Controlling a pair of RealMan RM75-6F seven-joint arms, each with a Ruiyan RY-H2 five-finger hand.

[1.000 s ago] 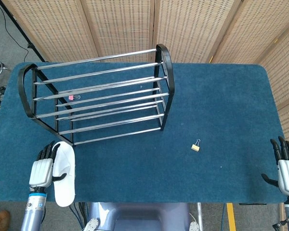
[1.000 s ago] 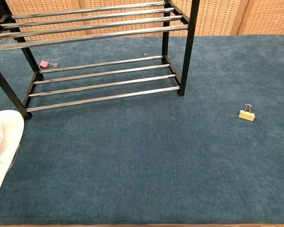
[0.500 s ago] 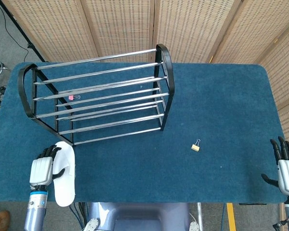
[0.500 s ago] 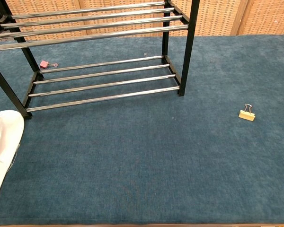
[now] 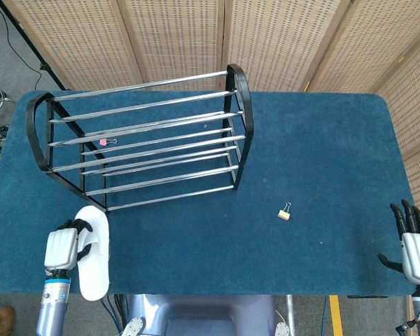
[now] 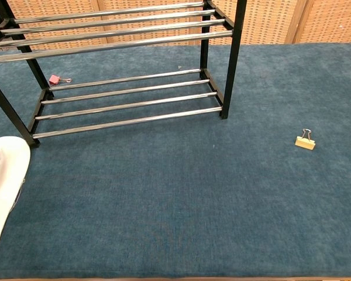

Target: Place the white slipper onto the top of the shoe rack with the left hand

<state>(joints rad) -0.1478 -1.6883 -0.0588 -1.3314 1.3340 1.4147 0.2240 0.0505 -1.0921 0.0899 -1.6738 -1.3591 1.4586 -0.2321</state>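
White slipper (image 5: 94, 255) lies at the counter's (image 5: 322, 154) near-left corner. Left hand (image 5: 63, 248) has curled its fingers over it since a second ago, apparently gripping; lifting to the shoe rack (image 5: 140, 140) follows.

Left hand (image 5: 63, 246) low at near edge, fingers curled, right hand (image 5: 416, 246) fingers spread, pointing forward

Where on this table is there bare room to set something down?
The widest bare patch lies right of the shoe rack, around the lone yellow clip, up to the right hand. The near-left corner is crowded: left hand on the white slipper.
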